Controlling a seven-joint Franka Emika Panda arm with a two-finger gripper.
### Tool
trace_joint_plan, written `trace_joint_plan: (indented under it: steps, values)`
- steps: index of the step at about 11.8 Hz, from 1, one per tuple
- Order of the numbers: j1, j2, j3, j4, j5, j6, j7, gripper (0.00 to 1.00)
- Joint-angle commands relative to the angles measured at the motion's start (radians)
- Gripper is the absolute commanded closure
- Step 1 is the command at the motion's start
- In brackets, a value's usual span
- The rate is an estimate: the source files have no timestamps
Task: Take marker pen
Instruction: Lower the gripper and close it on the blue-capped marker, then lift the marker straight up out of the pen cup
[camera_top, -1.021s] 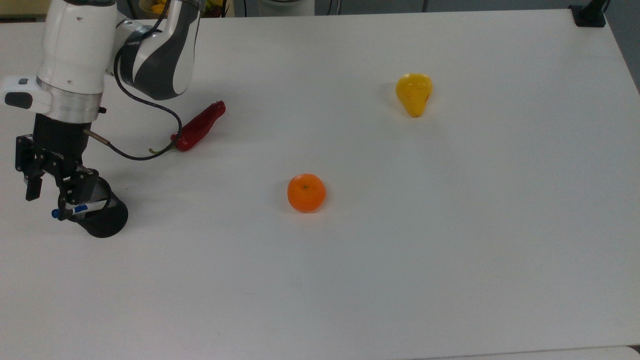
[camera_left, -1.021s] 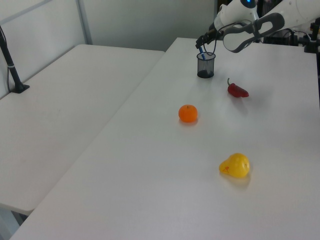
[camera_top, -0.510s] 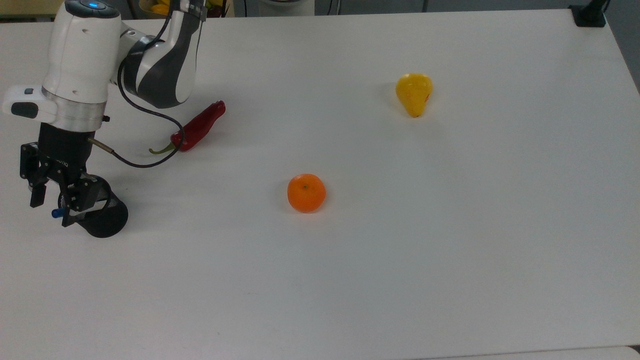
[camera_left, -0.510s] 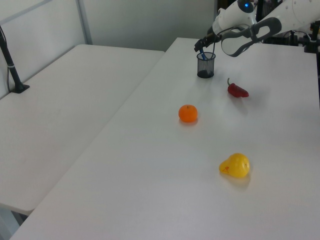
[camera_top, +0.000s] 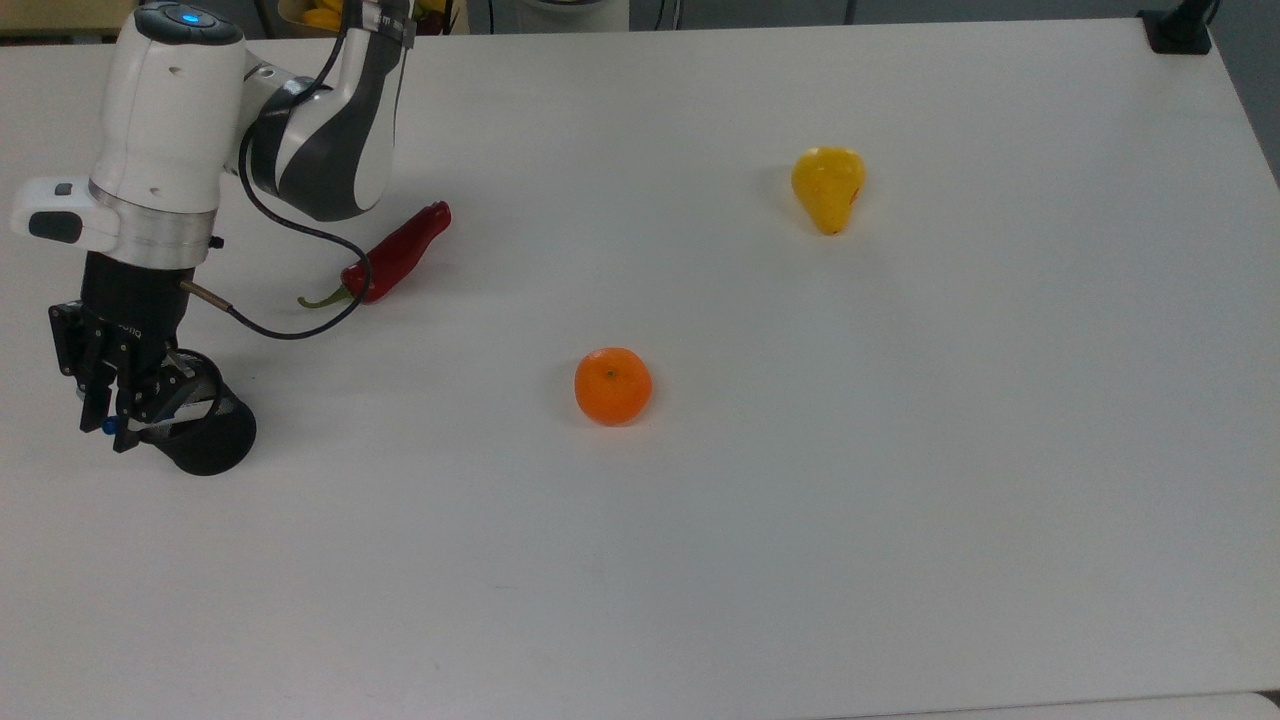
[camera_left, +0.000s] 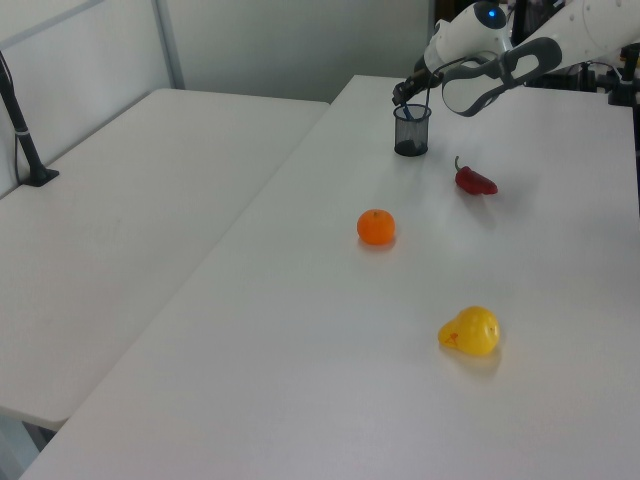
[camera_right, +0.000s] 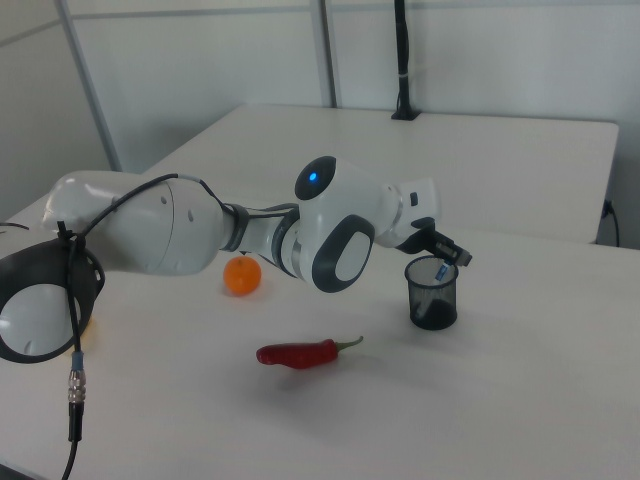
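The black two-finger gripper (camera_top: 112, 432) hangs over the rim of a black mesh pen cup (camera_top: 205, 432) at the top view's left edge, its fingers still partly open and closing around the top of the marker pen (camera_top: 150, 418). The grip is not yet closed on the pen. White lettering runs across the gripper body, too small to read.

The marker pen stands tilted in the cup, its white barrel leaning toward the top view's left and its small blue end poking out just beside the fingertips. In the left view the pen (camera_left: 408, 98) rises from the cup (camera_left: 411, 130) directly under the gripper (camera_left: 401, 97). In the right view a blue and white sliver of the pen (camera_right: 438, 270) shows at the cup's (camera_right: 432, 292) rim, just below the gripper (camera_right: 455, 256).

On the white table (camera_top: 800, 500), a red chilli (camera_top: 397, 254) lies near the cup, toward the top view's upper right of it. An orange (camera_top: 612, 385) sits near the middle, well apart from both. A yellow pear (camera_top: 828, 187) lies farther toward the top view's right.
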Motion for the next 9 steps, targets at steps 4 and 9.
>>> trace_joint_plan:
  steps: [4, 9]
  values:
    - [0.013, -0.01, -0.008, -0.004, -0.003, 0.021, 0.001, 1.0]
    - [0.013, -0.058, -0.006, -0.021, 0.004, 0.019, 0.002, 1.0]
